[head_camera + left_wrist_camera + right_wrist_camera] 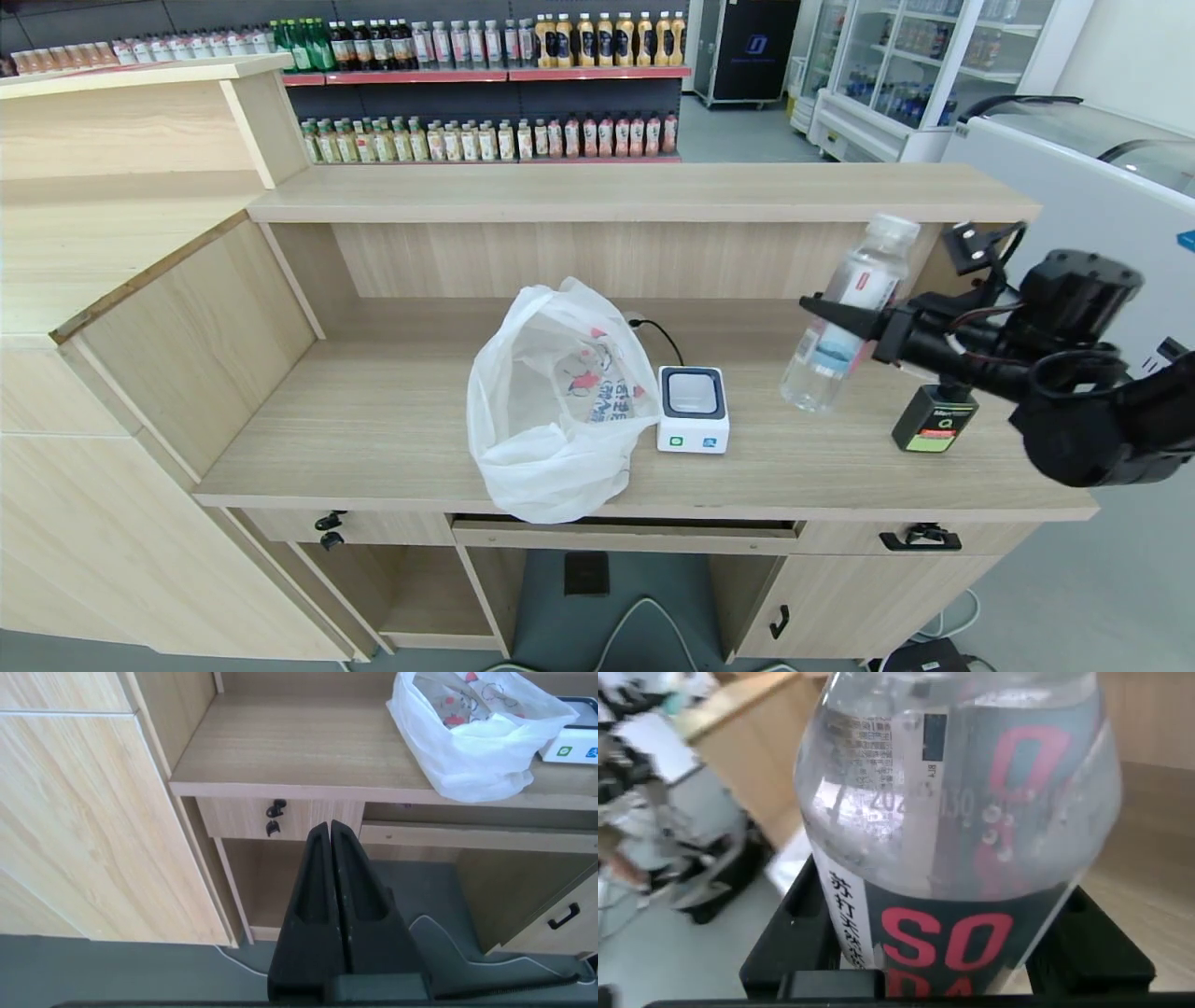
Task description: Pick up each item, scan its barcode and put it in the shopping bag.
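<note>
- Wooden checkout counter [373, 420] spans the middle of the head view. It has a raised ledge behind, a tall side panel at the left, and its front edge runs across the lower frame.
- Bare counter top lies left of the shopping bag [551, 411], and also between the scanner [693, 409] and a small dark box [934, 418] at centre right.
- The bag sits at centre with its mouth open, and its lower part bulges over the front edge. The scanner stands just beside it on the right.
- At the right of the frame, the right gripper [831, 317] clamps its fingers on the label of the soda bottle [845, 317]. The bottle is tilted above the counter, with its cap toward the upper right.
- The far finger is hidden behind the bottle, and the box's top is covered by the arm.
- In the right wrist view the bottle's cap and base are cut off.
- The left gripper [330, 835] hangs low before the counter's drawer front, its fingers pressed together on nothing.
- What is inside the bag is hard to make out.
</note>
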Controlling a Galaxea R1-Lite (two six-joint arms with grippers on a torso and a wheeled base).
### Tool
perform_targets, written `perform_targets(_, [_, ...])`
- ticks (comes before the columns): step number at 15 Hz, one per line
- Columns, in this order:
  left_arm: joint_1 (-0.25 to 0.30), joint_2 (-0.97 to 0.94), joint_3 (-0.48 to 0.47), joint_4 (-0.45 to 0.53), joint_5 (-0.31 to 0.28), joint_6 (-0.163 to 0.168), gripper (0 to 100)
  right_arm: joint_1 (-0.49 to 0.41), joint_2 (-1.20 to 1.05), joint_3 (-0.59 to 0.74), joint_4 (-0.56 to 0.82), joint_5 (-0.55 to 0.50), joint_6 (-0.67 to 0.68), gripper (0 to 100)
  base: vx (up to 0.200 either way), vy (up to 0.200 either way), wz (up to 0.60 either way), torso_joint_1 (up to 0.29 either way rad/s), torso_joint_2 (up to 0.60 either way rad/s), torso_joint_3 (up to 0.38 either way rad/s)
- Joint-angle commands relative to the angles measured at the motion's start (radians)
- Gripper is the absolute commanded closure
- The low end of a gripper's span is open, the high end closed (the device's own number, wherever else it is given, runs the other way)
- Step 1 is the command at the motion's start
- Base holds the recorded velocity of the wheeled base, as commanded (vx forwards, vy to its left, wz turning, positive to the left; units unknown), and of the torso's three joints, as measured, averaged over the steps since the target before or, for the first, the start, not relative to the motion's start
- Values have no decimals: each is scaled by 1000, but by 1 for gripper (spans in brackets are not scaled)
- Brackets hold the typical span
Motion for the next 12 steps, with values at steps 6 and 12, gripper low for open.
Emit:
perform_targets(6, [0, 0, 0, 0, 0, 0, 100, -55, -258, 39, -340, 396, 548, 100, 0, 0, 0, 0, 0, 0])
perform_targets(12, [0, 0, 0, 0, 0, 0, 100, 15, -325, 32, -340, 562, 641, 100, 0, 0, 0, 0, 0, 0])
